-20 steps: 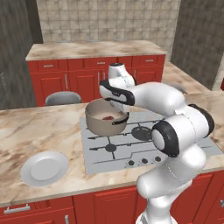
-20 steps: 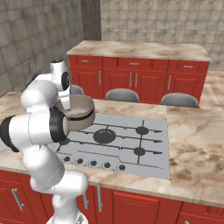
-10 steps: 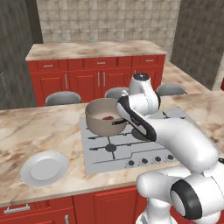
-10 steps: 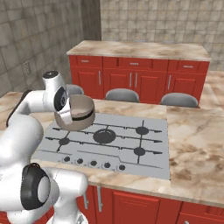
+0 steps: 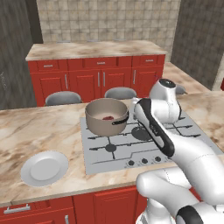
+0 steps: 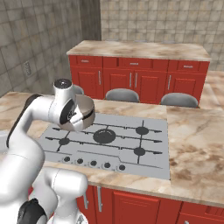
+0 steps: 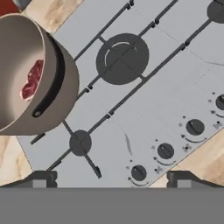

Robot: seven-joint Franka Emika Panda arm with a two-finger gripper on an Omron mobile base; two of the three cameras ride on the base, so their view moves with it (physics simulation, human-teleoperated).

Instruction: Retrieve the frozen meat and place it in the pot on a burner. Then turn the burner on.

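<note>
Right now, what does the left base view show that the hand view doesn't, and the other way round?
Left base view alone: the white plate on the counter left of the stovetop, the red cabinets and the grey chair backs.
Hand view alone: the open end effector, its fingertips empty above the knob row.
Both: the pot on a burner, the frozen meat inside it, and the grey stovetop.

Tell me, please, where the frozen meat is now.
The frozen meat lies inside the pot, which stands on the back-left burner of the stove in the left base view.
</note>
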